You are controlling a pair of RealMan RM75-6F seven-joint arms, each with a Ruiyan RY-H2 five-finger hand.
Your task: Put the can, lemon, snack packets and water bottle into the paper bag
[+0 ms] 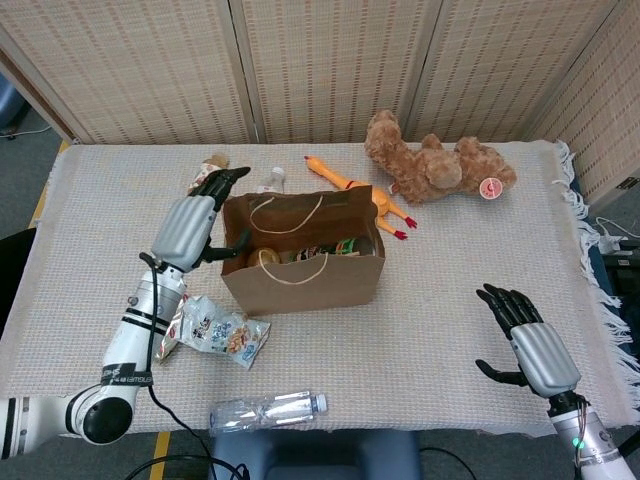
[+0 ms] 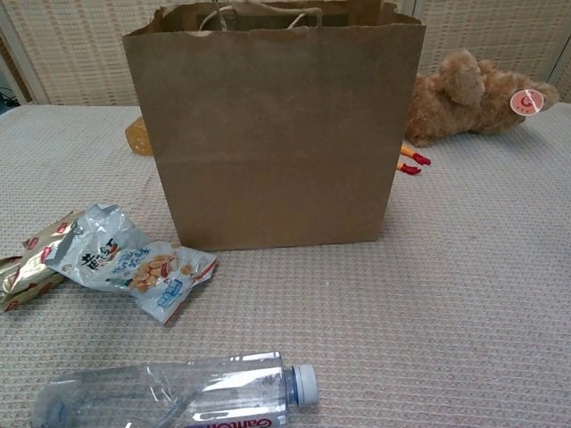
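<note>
paper bag (image 1: 305, 268): brown kraft, boxy, upright mid-table, top open, twisted paper loop handles; flat creased front fills chest view
can (image 1: 345, 246): inside bag, dark cylinder with green band, only the top part shows
lemon (image 1: 266, 257): inside bag near its left end, yellow rounded lump, partly hidden by the rim
snack packets (image 2: 134, 263): crinkly foil, two; white-blue one flat on the cloth in front-left of bag, gold-red one just left of it, edges touching
water bottle (image 2: 178, 401): clear ribbed plastic, lying on its side at near table edge, pale cap pointing right, well apart from bag
left hand (image 1: 192, 222): grey shell, black fingers spread, holding nothing, raised just beside bag's left wall; contact with bag unclear
right hand (image 1: 525, 335): low right, palm open, black fingers apart, empty, well apart from bag
tablecloth (image 1: 450, 250): beige woven, nubby, fringe on right edge
teddy bear (image 1: 435, 165): brown plush, lying behind-right of bag, round red tag
rubber chicken (image 1: 345, 185): yellow, long, behind bag, red feet
tea bottle (image 1: 207, 175): amber, lying far left, partly behind left hand
</note>
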